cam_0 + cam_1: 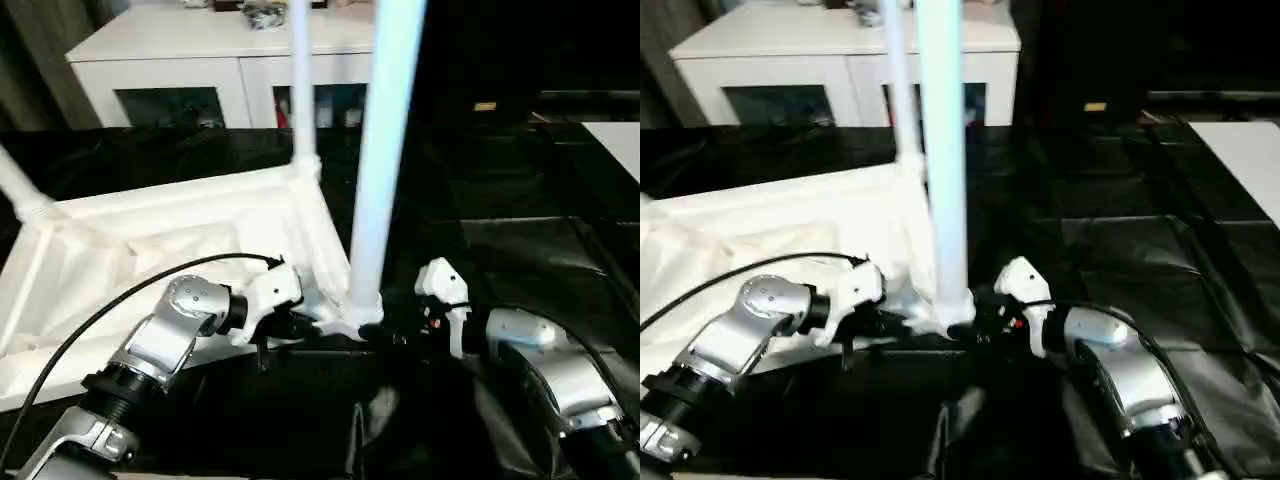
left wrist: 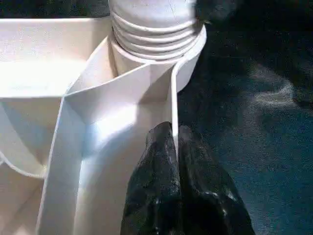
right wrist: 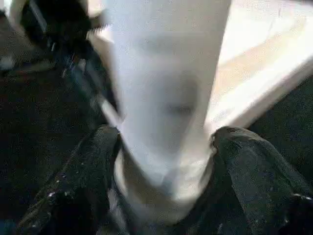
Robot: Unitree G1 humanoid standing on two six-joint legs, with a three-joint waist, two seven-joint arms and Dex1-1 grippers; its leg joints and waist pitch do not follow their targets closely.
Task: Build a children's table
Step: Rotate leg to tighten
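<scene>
The children's table lies upside down, its white ribbed tabletop (image 1: 150,250) on black sheeting. One white leg (image 1: 385,150) stands upright in the near corner socket (image 2: 156,39), another leg (image 1: 302,80) rises at the far corner, and a third (image 1: 20,185) slants at the left. My left gripper (image 2: 175,142) is shut on the thin rim of the tabletop, just beside that near socket. My right gripper (image 3: 166,161) stands open around the foot of the near leg, one black finger (image 3: 73,186) on each side of it.
A white cabinet (image 1: 200,50) with glass doors stands behind the tabletop. Crinkled black sheeting (image 1: 520,240) covers the ground to the right and in front. A white flat edge (image 1: 615,140) shows at the far right.
</scene>
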